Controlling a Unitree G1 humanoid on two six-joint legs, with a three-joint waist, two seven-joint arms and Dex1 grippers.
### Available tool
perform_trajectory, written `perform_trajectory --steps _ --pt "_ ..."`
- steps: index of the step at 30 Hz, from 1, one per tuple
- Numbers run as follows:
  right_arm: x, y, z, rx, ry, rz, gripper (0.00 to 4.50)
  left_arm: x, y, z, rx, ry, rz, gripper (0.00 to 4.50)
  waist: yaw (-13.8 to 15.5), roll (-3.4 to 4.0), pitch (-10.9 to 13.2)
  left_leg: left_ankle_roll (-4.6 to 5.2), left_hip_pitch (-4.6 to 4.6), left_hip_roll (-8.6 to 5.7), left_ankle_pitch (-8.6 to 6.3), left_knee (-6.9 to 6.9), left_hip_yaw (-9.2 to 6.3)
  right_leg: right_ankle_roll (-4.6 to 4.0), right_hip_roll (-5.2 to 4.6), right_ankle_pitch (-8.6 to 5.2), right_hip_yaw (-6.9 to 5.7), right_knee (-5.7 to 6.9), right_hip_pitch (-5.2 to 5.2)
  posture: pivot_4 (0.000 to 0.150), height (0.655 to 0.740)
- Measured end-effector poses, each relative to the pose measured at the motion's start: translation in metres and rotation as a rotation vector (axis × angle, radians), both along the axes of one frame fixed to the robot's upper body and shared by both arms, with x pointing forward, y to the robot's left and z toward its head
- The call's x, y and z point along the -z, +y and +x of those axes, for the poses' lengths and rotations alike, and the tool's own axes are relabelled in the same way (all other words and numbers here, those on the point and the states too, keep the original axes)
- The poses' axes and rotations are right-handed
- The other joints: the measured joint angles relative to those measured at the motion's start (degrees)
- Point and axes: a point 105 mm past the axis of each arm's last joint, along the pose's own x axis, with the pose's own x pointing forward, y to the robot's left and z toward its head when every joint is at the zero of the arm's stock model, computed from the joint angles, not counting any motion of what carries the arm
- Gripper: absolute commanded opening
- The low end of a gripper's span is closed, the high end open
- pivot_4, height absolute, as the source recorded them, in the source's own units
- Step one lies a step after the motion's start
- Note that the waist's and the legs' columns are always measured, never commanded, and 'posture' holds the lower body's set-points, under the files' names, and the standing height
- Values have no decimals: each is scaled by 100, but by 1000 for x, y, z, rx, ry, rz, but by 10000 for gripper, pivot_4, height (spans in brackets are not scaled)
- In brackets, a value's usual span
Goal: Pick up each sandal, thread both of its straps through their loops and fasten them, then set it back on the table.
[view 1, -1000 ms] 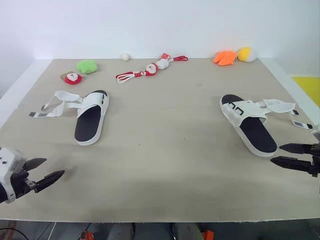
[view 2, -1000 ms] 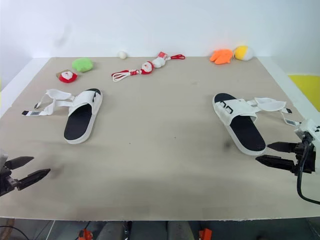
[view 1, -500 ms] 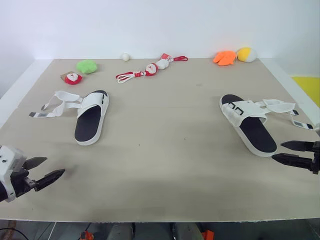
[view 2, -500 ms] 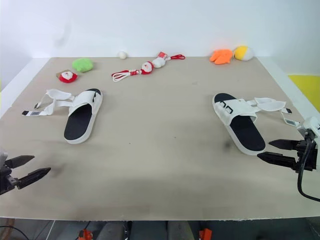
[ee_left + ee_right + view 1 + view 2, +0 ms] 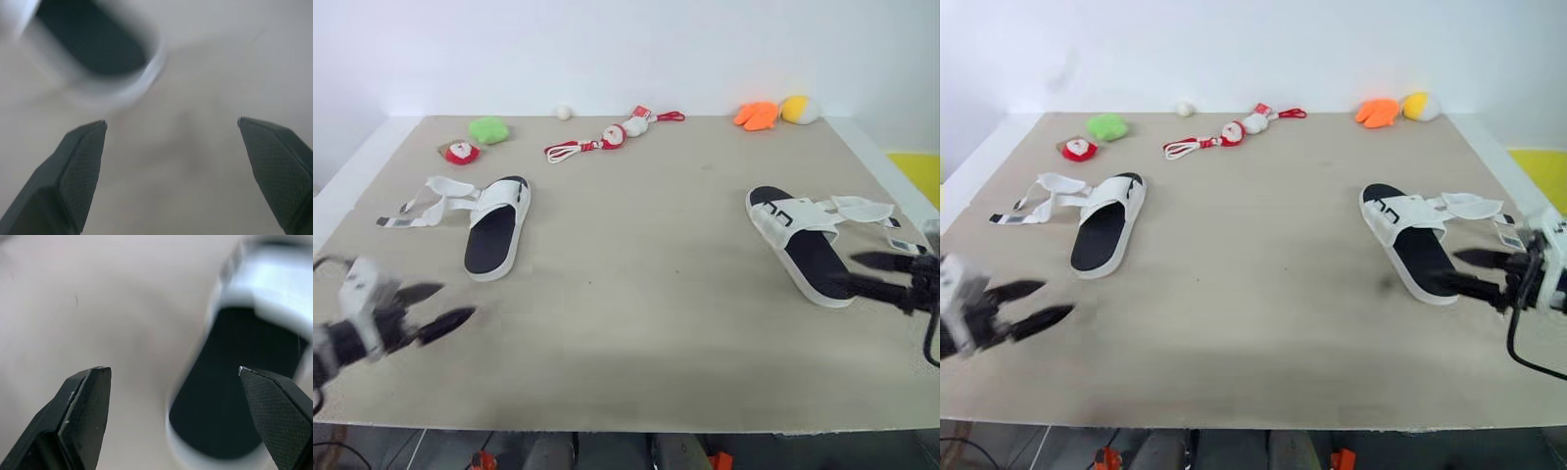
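1. Finding the left tool (image 5: 450, 304) hovering low over the near left part of the table (image 5: 636, 323), with its two black fingers (image 5: 78, 171) spread apart and gripping nothing.
2. Seeing, in the left wrist view, bare table between those fingers and the rounded near end of the left sandal (image 5: 494, 235) lying just ahead, apart from both tips.
3. Finding the right tool (image 5: 842, 269) hanging at the near right, fingers likewise held apart and clamping nothing, tips reaching the near end of the right sandal (image 5: 800, 245); not being able to tell whether touching it.
4. Seeing, in the right wrist view, that sandal's black footbed lying ahead, closer to one finger than to the other.
5. Noting the right sandal resting flat on the table, sole down, white with a black footbed, and the right sandal's straps (image 5: 862, 208) lying unfastened, splaying outward toward the table's right edge.
6. Noting the left sandal resting flat at middle left, sole down, and the left sandal's straps (image 5: 426, 196) lying unfastened, trailing off toward the left edge.
7. Spotting, farther back on the left, a small red and white toy (image 5: 462, 153) just beside a green plush (image 5: 489, 128).
8. Spotting, along the far edge, a red and white cord toy (image 5: 607, 139), a small white ball (image 5: 564, 113), an orange plush (image 5: 756, 116) and a yellow plush (image 5: 798, 108) touching it.
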Motion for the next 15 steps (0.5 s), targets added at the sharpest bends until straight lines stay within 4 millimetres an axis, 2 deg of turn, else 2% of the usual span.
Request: perform_trajectory --steps 2,4,6,7,8,9,12,15 --pt "-5 3 5 16 -58 -35 45000 -8 -19 7 63 -24 -27 44323 -10 2 -1 0 -7 -3 0 9 10 24 -1 17 15 -2 1 1500 7400" --pt "-10 1 12 69 -179 -197 45000 -25 -57 25 159 -84 -102 44323 18 0 0 0 -14 -10 1 21 11 48 -2 31 19 -5 2 1500 7400" --pt "-8 8 16 62 -271 -400 45000 -34 -95 32 281 -113 -138 44323 8 -1 -1 0 -14 -11 1 22 14 52 -2 33 28 -7 2 1500 7400" --pt "-8 9 17 58 -287 -430 45000 -35 -102 32 301 -113 -141 44323 3 -1 -2 0 -13 -13 1 21 17 52 -2 33 34 -7 3 1500 7400" --pt "-6 9 18 71 -336 -513 45000 -32 -120 36 347 -104 -144 44323 -12 0 -2 0 -11 -13 1 20 26 52 -2 33 45 -7 -1 1500 7400" --pt "-6 10 19 73 -347 -532 45000 -31 -125 36 360 -99 -146 44323 -22 0 -2 0 -10 -13 0 19 29 52 -2 33 49 -6 -3 1500 7400" --pt "-10 6 24 93 -471 -798 45000 -22 -165 39 454 -73 -166 44323 -25 6 -4 1 -5 -14 1 18 48 54 -2 37 67 -5 -8 1500 7400" --pt "-18 13 32 70 -603 -1004 45000 -21 -200 44 515 -79 -203 44323 -32 2 -2 6 4 -14 4 23 68 50 -1 43 86 -6 -8 1500 7400"
